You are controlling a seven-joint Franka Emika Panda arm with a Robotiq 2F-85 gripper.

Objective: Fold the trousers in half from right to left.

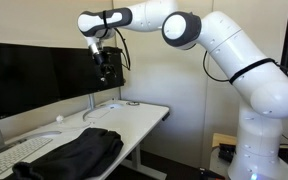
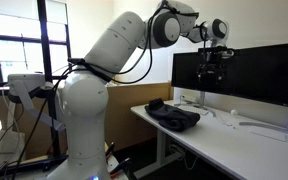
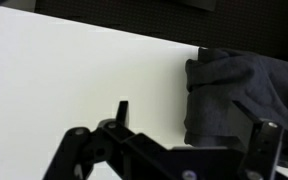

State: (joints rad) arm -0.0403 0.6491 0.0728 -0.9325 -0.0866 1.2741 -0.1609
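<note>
The trousers (image 1: pixel 79 150) are a dark, wrinkled bundle lying on the white desk (image 1: pixel 139 118). They show in both exterior views, and in one they lie near the desk's near end (image 2: pixel 174 116). In the wrist view the trousers (image 3: pixel 239 90) fill the right side, with their edge on the white desktop. My gripper (image 1: pixel 106 76) hangs high above the desk in front of the monitors, well clear of the cloth. It also shows in an exterior view (image 2: pixel 214 72). In the wrist view my gripper (image 3: pixel 194 118) has its fingers spread apart with nothing between them.
Black monitors (image 1: pixel 34 75) stand along the back of the desk and also show in an exterior view (image 2: pixel 254 75). A white keyboard (image 1: pixel 16 152) lies next to the trousers. A small object (image 1: pixel 131 103) sits near the desk's far end. A brown panel (image 1: pixel 224 148) stands beyond the desk.
</note>
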